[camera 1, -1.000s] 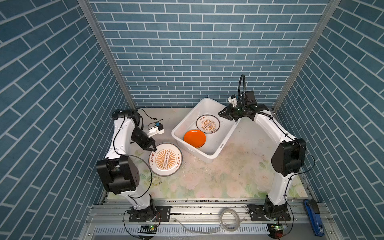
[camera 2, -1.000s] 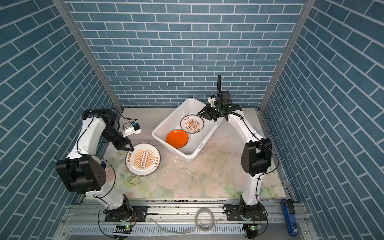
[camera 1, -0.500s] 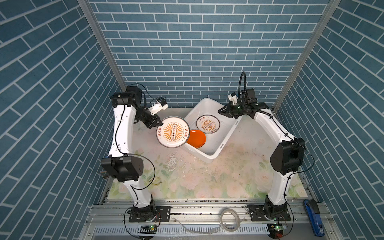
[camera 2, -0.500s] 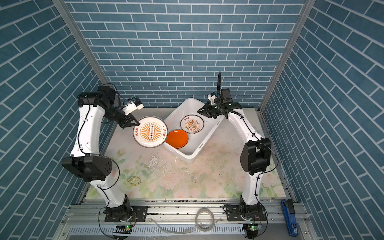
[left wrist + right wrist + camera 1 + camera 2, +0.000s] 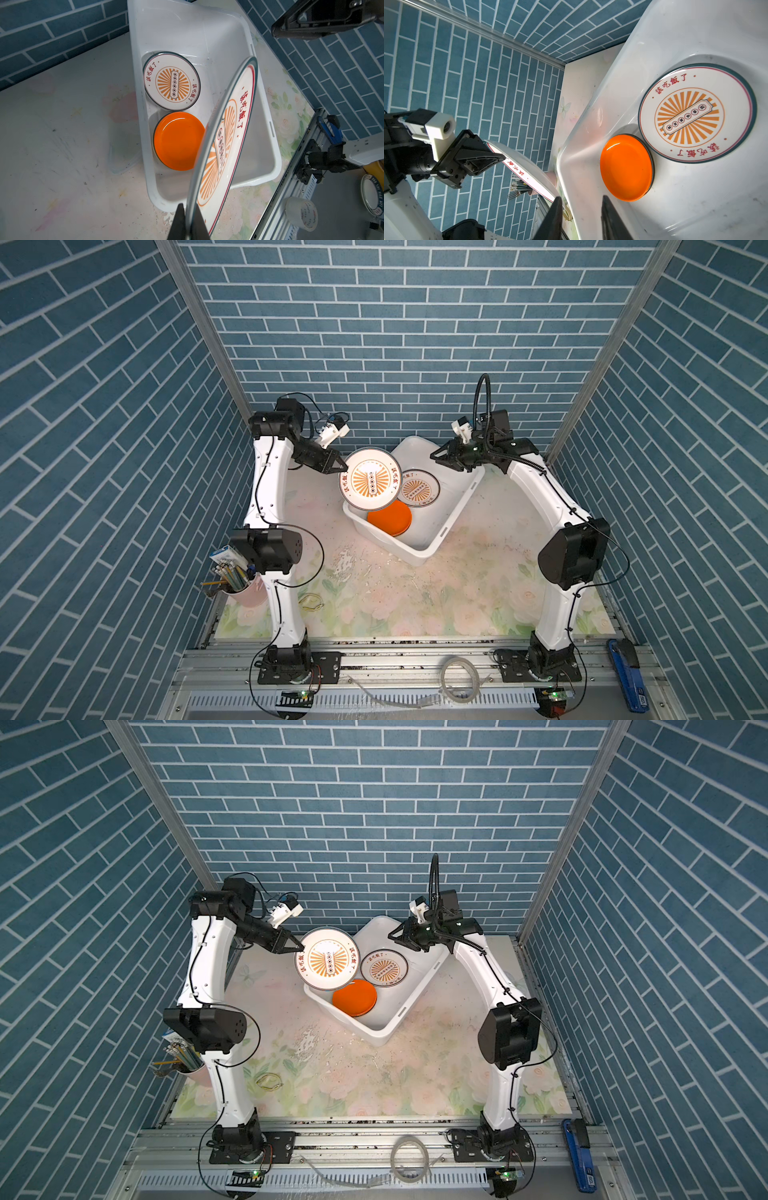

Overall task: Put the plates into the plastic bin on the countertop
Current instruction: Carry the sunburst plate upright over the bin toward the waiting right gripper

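Left hand (image 5: 341,467) pinches the raised sunburst plate (image 5: 371,478) by its rim above the plastic bin (image 5: 453,514); right hand (image 5: 580,218), narrowly parted and empty, hovers over the bin's far corner.

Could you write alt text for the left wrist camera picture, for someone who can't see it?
A hand pinches a tilted sunburst plate by its rim above a white bin, where a second sunburst plate and an orange plate lie.
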`<state>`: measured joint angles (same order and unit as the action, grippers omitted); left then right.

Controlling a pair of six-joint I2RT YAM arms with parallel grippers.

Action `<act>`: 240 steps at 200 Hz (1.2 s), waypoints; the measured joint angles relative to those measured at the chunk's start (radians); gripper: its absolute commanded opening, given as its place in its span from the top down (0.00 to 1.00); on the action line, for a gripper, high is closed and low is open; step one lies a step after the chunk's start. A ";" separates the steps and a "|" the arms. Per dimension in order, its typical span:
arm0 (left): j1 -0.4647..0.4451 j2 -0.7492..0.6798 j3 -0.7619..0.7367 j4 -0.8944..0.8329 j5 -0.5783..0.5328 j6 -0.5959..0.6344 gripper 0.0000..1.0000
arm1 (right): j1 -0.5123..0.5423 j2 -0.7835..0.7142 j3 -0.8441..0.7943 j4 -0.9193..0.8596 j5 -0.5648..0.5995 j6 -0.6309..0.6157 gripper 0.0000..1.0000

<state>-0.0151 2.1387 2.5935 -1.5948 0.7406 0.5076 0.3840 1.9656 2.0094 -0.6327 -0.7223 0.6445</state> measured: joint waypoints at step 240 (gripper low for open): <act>-0.016 0.083 -0.122 0.014 0.317 -0.093 1.00 | 0.145 -0.084 -0.053 -0.096 0.145 -0.085 0.69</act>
<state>-0.0311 2.2215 2.4710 -1.5810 1.0573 0.4145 0.5293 1.8816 1.9568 -0.7284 -0.5774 0.5591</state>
